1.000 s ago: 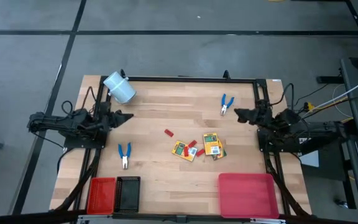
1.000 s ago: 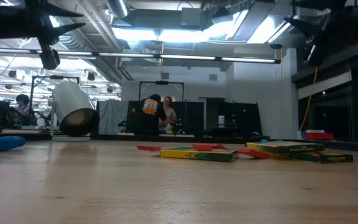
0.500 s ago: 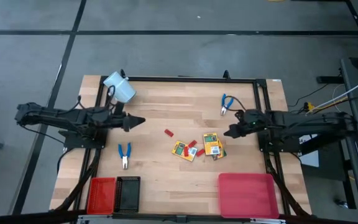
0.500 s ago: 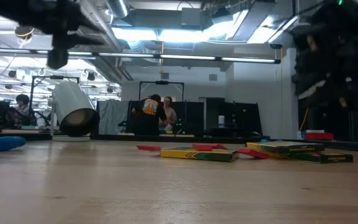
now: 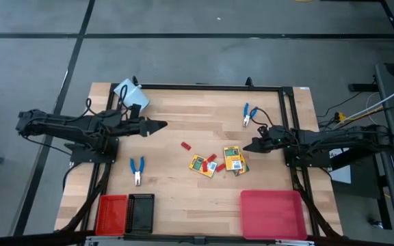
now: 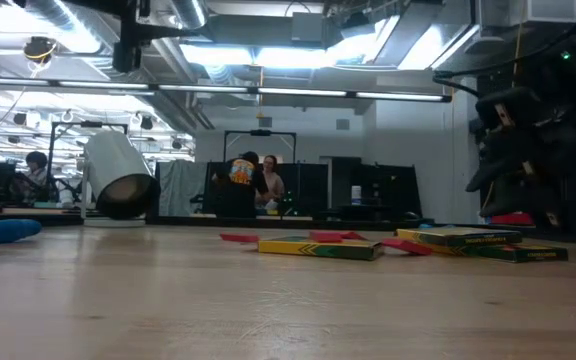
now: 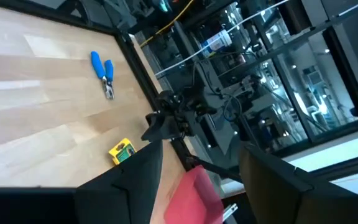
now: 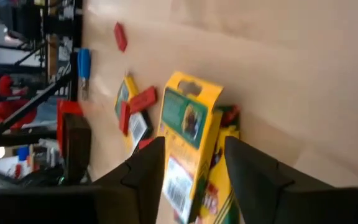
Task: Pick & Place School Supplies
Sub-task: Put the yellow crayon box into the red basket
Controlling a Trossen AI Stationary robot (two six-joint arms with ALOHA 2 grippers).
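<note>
Overhead, the left hand [image 5: 161, 125] hovers above the wooden table [image 5: 183, 184], its fingers spread and empty. The right hand [image 5: 246, 147], fingers also spread and empty, sits just beside two yellow-and-green cardboard crayon boxes [image 5: 233, 159] at the table's centre, among small red rectangular pieces [image 5: 185, 145]. One blue-handled pair of pliers [image 5: 249, 113] lies near the right arm, another [image 5: 137, 169] near the left.

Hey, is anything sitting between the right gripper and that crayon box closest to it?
Nothing visible does. The right gripper is open, empty, just beside the nearest crayon box, with only bare wood between them in the high view. In the right wrist view that box lies straight ahead between its fingers.
</note>
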